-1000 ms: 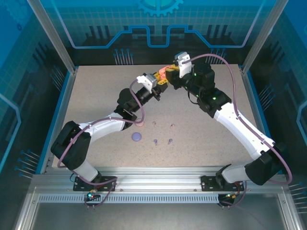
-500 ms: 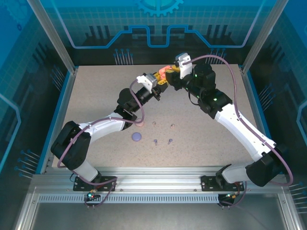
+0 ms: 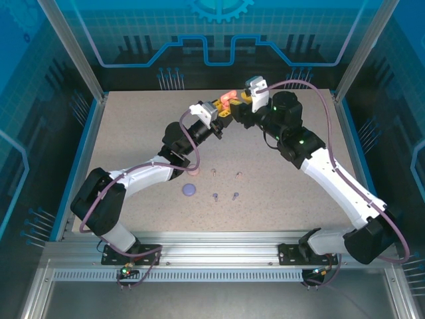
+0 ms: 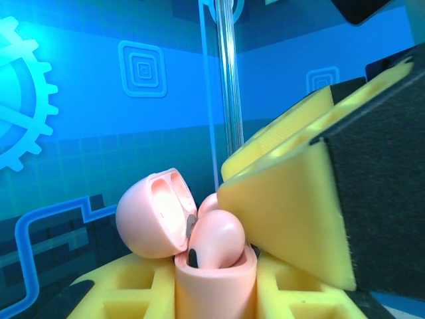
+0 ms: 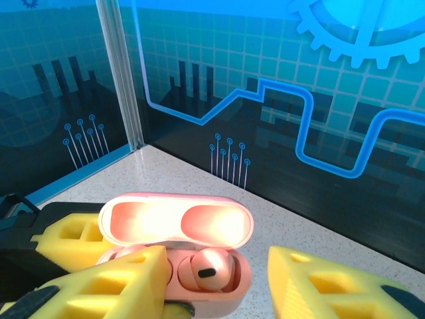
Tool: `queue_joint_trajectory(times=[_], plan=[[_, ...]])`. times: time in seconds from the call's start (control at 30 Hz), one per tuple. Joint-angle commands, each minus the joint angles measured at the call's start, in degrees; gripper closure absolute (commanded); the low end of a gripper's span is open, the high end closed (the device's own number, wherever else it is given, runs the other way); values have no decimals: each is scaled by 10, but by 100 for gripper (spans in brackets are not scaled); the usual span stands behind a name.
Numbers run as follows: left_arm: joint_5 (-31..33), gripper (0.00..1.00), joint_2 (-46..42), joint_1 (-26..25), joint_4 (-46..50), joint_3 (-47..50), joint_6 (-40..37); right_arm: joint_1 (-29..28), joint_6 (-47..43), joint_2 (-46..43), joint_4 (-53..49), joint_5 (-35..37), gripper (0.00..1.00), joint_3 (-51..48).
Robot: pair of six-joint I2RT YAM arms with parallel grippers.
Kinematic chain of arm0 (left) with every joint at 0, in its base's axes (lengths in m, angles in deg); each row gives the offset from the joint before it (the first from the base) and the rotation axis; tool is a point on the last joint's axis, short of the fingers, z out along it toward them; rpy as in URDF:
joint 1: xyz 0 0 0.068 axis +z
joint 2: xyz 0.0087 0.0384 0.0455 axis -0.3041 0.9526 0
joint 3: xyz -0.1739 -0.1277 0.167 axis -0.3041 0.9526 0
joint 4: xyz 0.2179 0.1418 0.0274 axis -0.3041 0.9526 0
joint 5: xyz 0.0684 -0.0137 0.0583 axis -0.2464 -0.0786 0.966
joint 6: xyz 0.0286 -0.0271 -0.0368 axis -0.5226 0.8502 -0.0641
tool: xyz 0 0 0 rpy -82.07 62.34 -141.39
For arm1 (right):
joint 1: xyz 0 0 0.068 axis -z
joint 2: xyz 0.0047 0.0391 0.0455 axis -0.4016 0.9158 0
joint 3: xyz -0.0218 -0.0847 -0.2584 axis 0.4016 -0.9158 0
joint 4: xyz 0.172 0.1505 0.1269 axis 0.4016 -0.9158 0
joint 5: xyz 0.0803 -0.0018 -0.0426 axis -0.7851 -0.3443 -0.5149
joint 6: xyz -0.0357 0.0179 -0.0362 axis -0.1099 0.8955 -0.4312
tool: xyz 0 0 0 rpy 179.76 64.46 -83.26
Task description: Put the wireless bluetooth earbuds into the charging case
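My left gripper (image 4: 216,302) is shut on the coral charging case (image 4: 216,286), holding it above the far middle of the table (image 3: 133,146) with its lid (image 4: 156,212) swung open. One coral earbud (image 5: 207,269) sits in the case's right socket. A second coral bud (image 4: 209,203) shows just behind it. My right gripper (image 5: 219,292) is open right at the case (image 5: 199,266), one yellow finger (image 5: 106,286) covering the case's left half and the other finger (image 5: 332,286) standing apart. Two pale pink earbuds (image 3: 213,172) and two purple earbuds (image 3: 215,196) lie on the table.
A purple case (image 3: 190,189) lies closed beside the loose buds. A pinkish case (image 3: 194,171) peeks out from under the left arm. Blue panelled walls and metal posts (image 5: 123,80) enclose the table on three sides.
My right gripper's jaws have spread apart and its wrist has shifted slightly right. The left arm and the case it holds have stayed put.
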Motion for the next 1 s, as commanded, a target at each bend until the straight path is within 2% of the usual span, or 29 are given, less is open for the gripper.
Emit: queue_joint_trajectory(times=[0.0,0.4,0.73,0.83,0.97], plan=[[1,100,2,-3,-45,-27,-2,-9,0,-15,-21,-10,52,-18],[4,100,7,-3,-43,-31,-5,-5,11,-69,-24,-12,27,-55],[-3,100,18,-3,-47,-23,-2,8,45,-169,-37,58,22,-114],[-6,100,19,-3,-48,-17,-6,30,79,-157,-67,69,22,-97],[-12,100,24,-3,-58,-4,-5,66,139,-83,-163,49,25,2]])
